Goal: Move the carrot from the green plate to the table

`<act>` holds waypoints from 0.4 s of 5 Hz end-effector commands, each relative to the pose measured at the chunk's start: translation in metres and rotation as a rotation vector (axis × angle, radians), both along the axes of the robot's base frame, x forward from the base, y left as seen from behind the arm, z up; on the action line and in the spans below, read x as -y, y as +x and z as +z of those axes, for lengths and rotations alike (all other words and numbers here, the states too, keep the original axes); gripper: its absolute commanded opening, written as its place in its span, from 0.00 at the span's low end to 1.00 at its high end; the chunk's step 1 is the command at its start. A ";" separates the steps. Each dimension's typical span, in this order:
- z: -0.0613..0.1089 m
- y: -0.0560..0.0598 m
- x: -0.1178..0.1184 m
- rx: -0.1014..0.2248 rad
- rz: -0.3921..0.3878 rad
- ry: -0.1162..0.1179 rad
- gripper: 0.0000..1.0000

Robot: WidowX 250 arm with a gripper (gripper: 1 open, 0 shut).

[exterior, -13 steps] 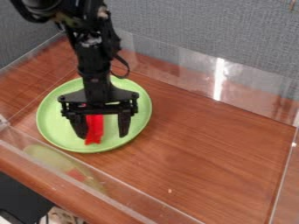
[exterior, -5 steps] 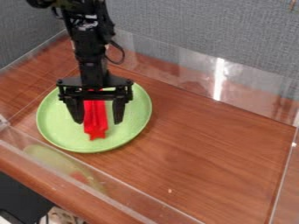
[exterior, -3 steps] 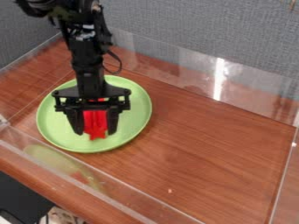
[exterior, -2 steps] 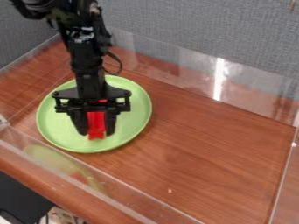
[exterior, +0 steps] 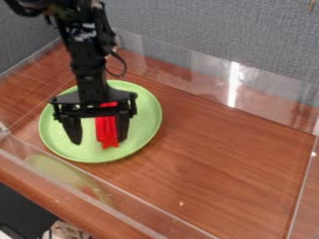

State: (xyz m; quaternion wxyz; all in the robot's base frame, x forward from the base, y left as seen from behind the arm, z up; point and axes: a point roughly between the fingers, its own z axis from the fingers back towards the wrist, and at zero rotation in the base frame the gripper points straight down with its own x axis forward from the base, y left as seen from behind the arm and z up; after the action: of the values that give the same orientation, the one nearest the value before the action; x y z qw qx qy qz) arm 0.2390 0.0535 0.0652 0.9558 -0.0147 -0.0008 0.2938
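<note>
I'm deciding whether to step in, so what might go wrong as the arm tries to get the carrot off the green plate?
The gripper stands open with the red carrot between its fingers, nearer one of them, so closing might push or twist it rather than grip it squarely. The carrot lies inside the raised rim of the green plate, so fingertips dipping too low could press or drag the plate.

Glossy reddish-brown wood-grain bench [exterior: 230, 163], bright streak of reflected light near back. Round lime-green plate [exterior: 144, 138] directly on it, raised rim, toward left side.
</note>
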 end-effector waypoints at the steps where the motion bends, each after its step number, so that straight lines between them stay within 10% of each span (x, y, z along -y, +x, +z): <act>1: 0.018 0.007 0.004 0.056 0.037 0.010 1.00; 2: 0.009 0.018 0.003 0.061 0.011 0.007 1.00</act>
State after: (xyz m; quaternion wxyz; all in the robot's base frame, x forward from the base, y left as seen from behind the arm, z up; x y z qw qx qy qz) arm 0.2492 0.0508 0.0638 0.9526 -0.0178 -0.0087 0.3036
